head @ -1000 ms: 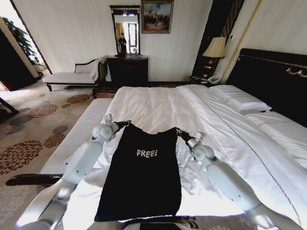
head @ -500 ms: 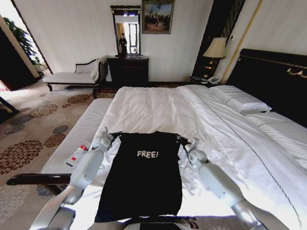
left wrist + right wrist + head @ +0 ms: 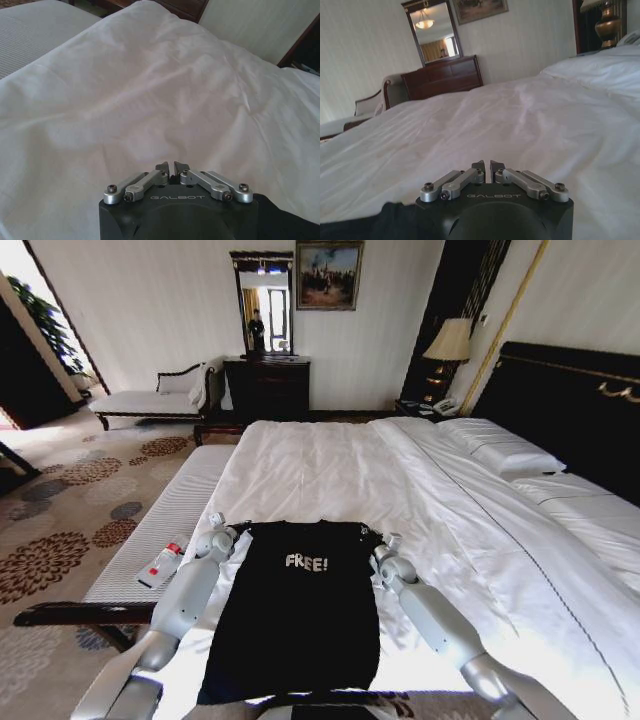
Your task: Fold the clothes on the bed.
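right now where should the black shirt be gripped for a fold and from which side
Probably at its two top corners, the shoulder ends, where the left gripper and right gripper already sit with shut fingers. The black shirt lies flat and lengthwise on the bed, hem toward the robot, so coming in low from each outer side reaches the thin fabric edge.

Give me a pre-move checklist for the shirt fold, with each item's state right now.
1. Left tool at the black T-shirt's top left corner: ok.
2. Right tool at its top right corner: ok.
3. Both tools closed, per the wrist views: ok. Fabric actually pinched: cannot tell.
4. Shirt flat on the bed, "FREE!" lettering facing up: ok.
5. Bottom hem at the near edge of the bed, fully supported: cannot tell.
6. White duvet beyond the tools free of obstacles: ok.
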Available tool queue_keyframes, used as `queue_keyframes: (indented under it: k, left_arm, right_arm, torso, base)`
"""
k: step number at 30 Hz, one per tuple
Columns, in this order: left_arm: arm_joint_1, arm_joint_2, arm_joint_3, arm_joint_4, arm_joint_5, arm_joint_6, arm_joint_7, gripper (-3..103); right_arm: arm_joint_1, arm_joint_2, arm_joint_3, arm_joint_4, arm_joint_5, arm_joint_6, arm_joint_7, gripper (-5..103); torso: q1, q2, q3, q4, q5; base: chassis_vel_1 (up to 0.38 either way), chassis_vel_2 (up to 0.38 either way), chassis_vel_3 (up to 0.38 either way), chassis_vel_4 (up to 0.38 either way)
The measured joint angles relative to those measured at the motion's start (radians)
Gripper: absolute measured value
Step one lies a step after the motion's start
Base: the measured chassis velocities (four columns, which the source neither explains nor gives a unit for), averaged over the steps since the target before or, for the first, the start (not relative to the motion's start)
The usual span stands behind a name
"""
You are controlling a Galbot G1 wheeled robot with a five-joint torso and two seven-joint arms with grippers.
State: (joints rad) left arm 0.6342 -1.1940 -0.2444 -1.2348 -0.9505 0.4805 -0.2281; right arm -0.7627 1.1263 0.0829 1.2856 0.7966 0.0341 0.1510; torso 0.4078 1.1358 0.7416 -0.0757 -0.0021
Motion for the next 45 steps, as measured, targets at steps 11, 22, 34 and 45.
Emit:
queue_keyframes:
  k: [11,22,34,45]
  left_arm:
    - [0.206,0.066,-0.213,-0.282,-0.057,0.019,-0.103,50]
    - [0.637,0.045,-0.478,-0.728,-0.01,0.046,-0.042,88]
    - [0.826,-0.055,-0.617,-0.932,-0.041,0.052,-0.031,100]
    - [0.847,-0.092,-0.644,-0.974,-0.048,0.052,-0.053,100]
  right_arm:
    - [-0.277,-0.046,0.267,0.371,0.164,-0.054,0.071,41]
    - [-0.553,0.116,0.364,0.574,0.429,-0.226,0.228,85]
    - [-0.63,0.229,0.369,0.602,0.445,-0.247,0.254,100]
    - [-0.591,0.252,0.396,0.557,0.47,-0.228,0.236,68]
  torso:
    - [0.0,0.0,0.0,-0.0005,0.0002]
    - [-0.001,0.0,0.0,-0.0002,0.0006]
    - [0.0,0.0,0.0,-0.0003,0.0004]
    - [0.0,0.0,0.0,0.0,0.0003]
  base:
    - [0.0,0.0,0.0,0.0]
    - [0.0,0.0,0.0,0.0]
    - [0.0,0.0,0.0,0.0]
    - [0.0,0.0,0.0,0.0]
